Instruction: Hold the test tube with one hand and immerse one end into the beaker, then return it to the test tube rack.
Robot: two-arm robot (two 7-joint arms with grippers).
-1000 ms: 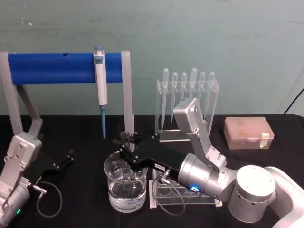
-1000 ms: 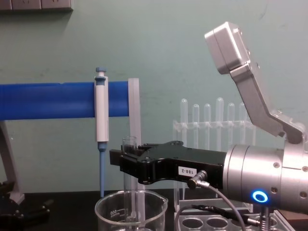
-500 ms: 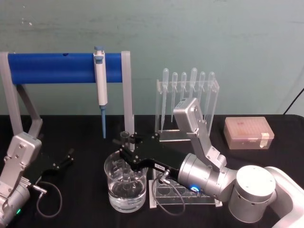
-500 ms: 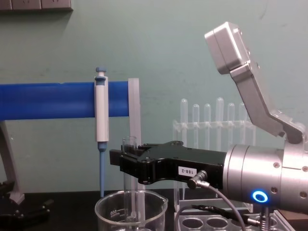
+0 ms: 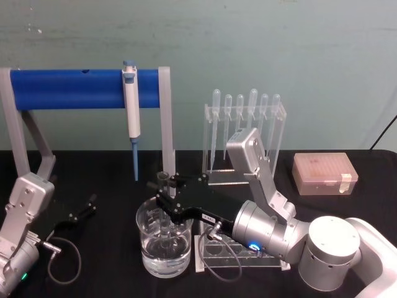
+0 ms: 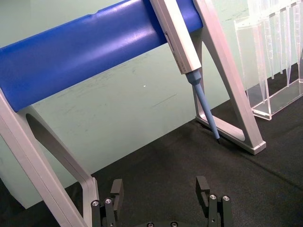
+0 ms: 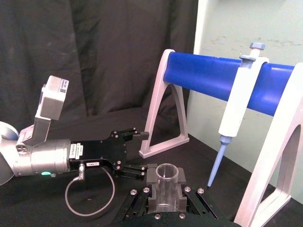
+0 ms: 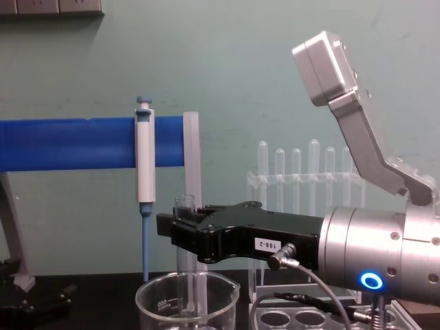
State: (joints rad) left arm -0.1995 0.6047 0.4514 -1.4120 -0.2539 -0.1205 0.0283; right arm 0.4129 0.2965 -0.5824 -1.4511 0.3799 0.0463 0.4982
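One end of the test tube stands inside the beaker, upright, with the right hand clamped around it. Nothing has moved in the last second, so the dip seems finished; the test tube rack comes next. The left hand rests spread wide at the desk's left.

Laboratory bench: blue-and-white pipettor hung on blue stand, clear rack of plastic pipettes, glass beaker, test tube rack, lidded plastic box, black tabletop.
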